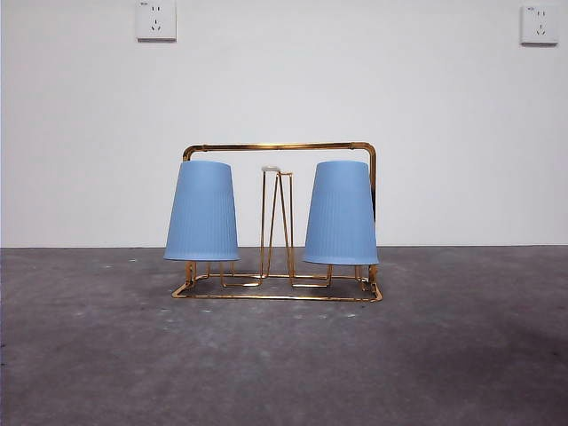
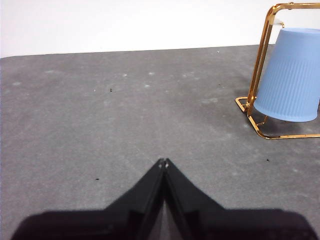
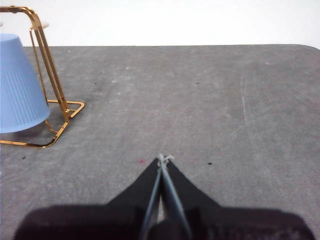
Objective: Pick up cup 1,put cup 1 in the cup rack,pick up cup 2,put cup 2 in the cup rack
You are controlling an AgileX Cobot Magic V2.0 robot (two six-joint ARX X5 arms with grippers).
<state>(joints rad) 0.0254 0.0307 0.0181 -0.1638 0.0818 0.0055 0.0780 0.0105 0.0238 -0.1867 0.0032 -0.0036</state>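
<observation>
The gold wire cup rack (image 1: 279,147) stands in the middle of the grey table. Two ribbed blue cups hang upside down on its prongs, one on the left (image 1: 202,211) and one on the right (image 1: 341,213). The middle prong pair (image 1: 277,222) is bare. My left gripper (image 2: 163,162) is shut and empty, low over the table, apart from the rack (image 2: 260,60) and a cup (image 2: 290,75). My right gripper (image 3: 163,159) is shut and empty, apart from the rack (image 3: 50,65) and a cup (image 3: 17,85). Neither gripper shows in the front view.
A white wall with two sockets (image 1: 156,19) (image 1: 540,24) rises behind the table. The table's far edge (image 3: 200,46) runs behind the rack, with a rounded corner in the right wrist view.
</observation>
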